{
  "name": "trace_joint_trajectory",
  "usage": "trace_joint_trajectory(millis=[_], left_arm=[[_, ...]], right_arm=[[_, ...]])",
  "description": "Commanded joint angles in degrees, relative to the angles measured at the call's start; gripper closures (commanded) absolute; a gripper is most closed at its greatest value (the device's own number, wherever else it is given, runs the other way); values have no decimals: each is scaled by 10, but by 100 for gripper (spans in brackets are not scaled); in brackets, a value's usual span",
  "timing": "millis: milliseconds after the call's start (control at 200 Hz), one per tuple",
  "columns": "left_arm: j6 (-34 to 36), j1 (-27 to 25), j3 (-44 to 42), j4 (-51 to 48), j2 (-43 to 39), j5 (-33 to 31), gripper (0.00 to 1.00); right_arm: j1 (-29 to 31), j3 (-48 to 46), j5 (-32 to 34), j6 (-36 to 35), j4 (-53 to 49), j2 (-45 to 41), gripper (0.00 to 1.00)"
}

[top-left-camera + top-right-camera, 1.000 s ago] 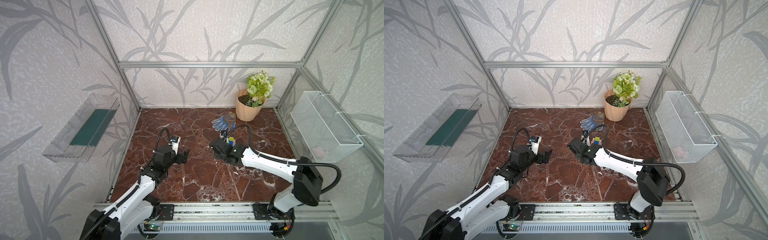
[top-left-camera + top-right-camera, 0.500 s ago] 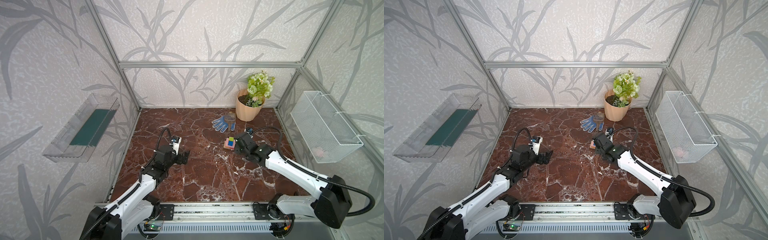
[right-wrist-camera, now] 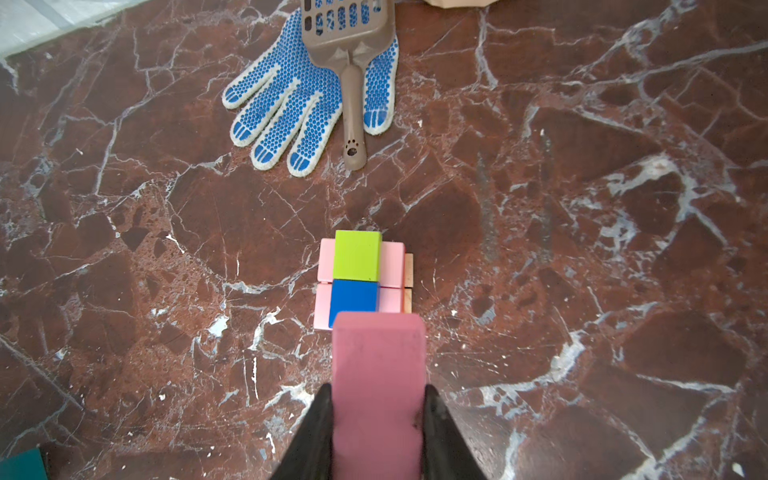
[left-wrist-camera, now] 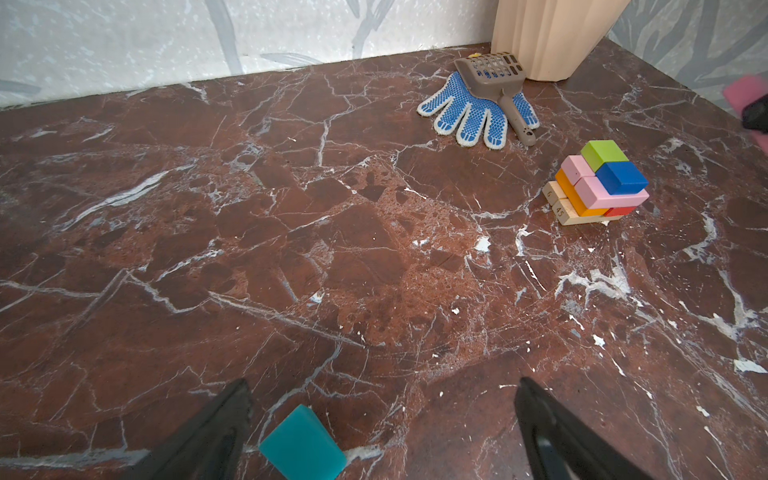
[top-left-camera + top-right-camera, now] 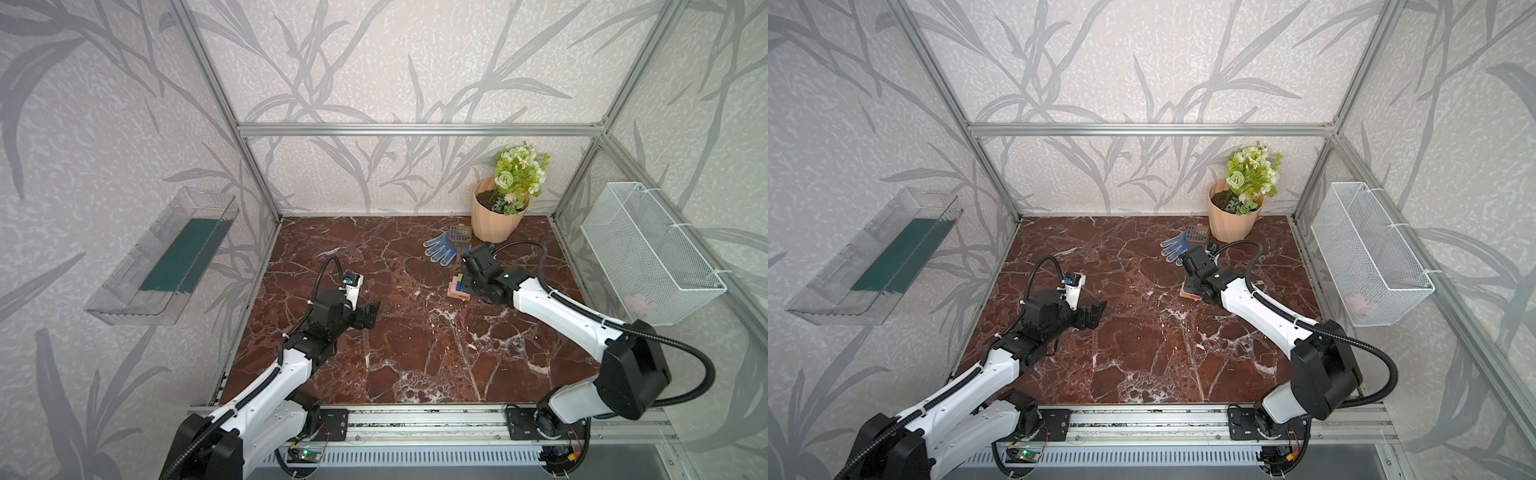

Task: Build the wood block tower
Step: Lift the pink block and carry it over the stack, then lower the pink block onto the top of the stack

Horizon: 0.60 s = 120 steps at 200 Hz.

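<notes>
Now the cubes [image 3: 357, 255] on the tower [image 3: 392, 259] may be toppled if the pink block [image 3: 379, 365], clenched in the right pincer [image 3: 378, 395], is lowered askew; left pincer [image 4: 382, 384] is released.

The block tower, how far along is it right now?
Done: the tower stands with tan base, orange and red, two pink, then green cube and blue cube on top. In hand: the right gripper holds a pink block close to it. Still to do: placing that, then the teal block lying by the open left gripper.
</notes>
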Motion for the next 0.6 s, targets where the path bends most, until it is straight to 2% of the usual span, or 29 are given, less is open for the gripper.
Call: trace_joint_trajectory(millis=[0, 290, 595], left_arm=[[13, -1, 12, 2, -3, 3, 1], [13, -1, 12, 2, -2, 3, 1], [12, -1, 12, 1, -2, 2, 1]], right_arm=[[-11, 37, -11, -9, -30, 35, 92], [-22, 89, -15, -7, -44, 92, 92], [-22, 161, -9, 2, -115, 158, 94]])
